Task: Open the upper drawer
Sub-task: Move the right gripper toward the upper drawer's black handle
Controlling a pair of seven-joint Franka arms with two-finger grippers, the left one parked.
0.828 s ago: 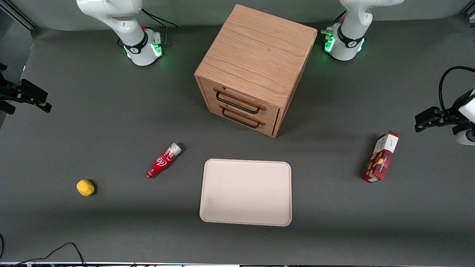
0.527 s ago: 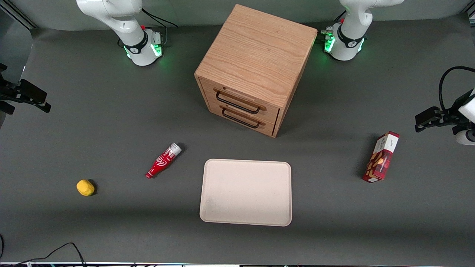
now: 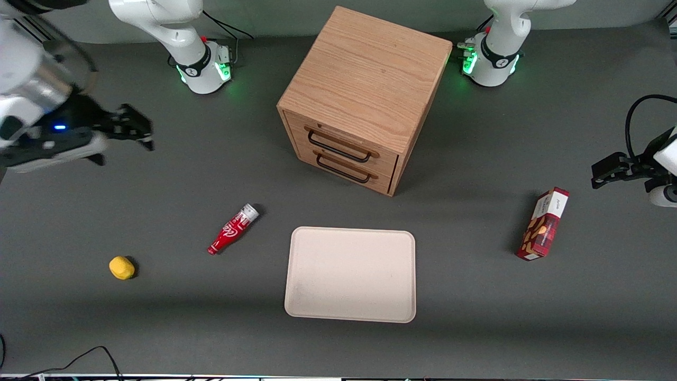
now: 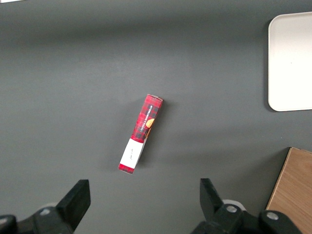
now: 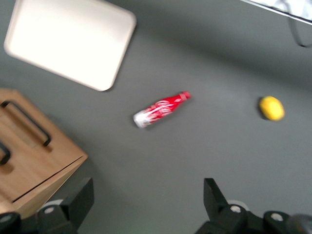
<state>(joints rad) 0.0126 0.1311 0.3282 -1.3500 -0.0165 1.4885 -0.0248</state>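
Note:
The oak cabinet stands at the middle of the table, toward the arm bases. Its upper drawer is shut flush, with a thin black wire handle across its front. The lower drawer beneath it is shut too. My right gripper hovers above the table toward the working arm's end, well apart from the cabinet, open and holding nothing. In the right wrist view the open gripper hangs over bare mat, with a corner of the cabinet beside it.
A red bottle lies on the mat, nearer the front camera than the gripper. A yellow lemon-like object sits nearer still. A beige tray lies in front of the drawers. A red snack box rests toward the parked arm's end.
My right arm has swung in from the table's edge toward the cabinet, and the gripper is now well over the mat. Nothing on the table has moved.

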